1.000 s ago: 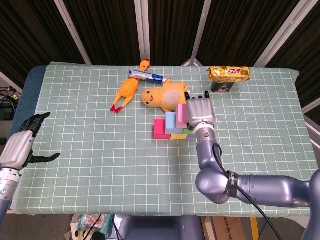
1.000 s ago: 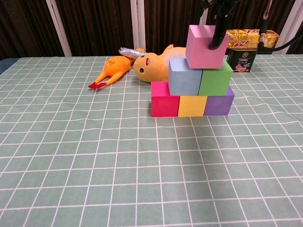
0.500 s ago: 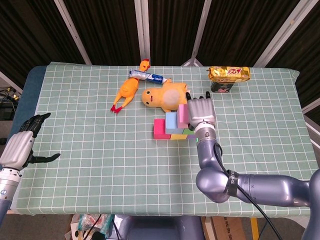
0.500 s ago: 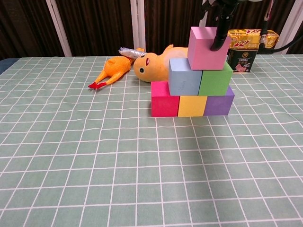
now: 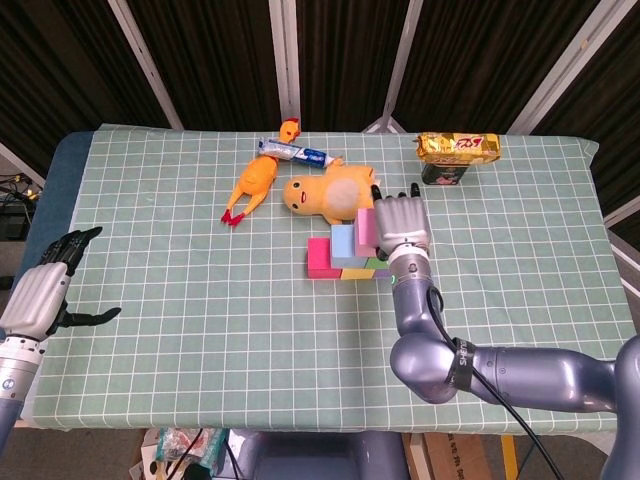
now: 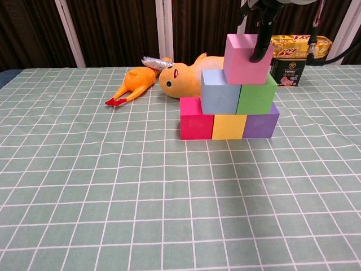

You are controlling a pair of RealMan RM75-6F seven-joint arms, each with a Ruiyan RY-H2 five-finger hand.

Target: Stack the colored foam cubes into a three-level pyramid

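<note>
Pink cube (image 6: 246, 51) sits at the top of the stack, resting across the blue cube (image 6: 220, 91) and green cube (image 6: 256, 94), slightly tilted. Right hand (image 5: 400, 222) grips it from above; a dark finger lies against its front face in the chest view. Left hand (image 5: 45, 285) hangs over the worktop (image 6: 113, 186) edge, well left of the stack, fingers spread, holding nothing.

Count: six foam cubes. Base row of three: magenta cube (image 6: 196, 118), yellow cube (image 6: 228, 125), purple cube (image 6: 260, 122). Middle row: two. Top: one.

Handling judgement: foam looks light and soft, so it compresses under a pinch and may cling to fingers on letting go. Best hold is on opposite side faces, squeezed lightly. Stack is easily nudged.

Behind the stack: one plush animal (image 6: 189, 76), one rubber chicken (image 6: 132, 86).
</note>
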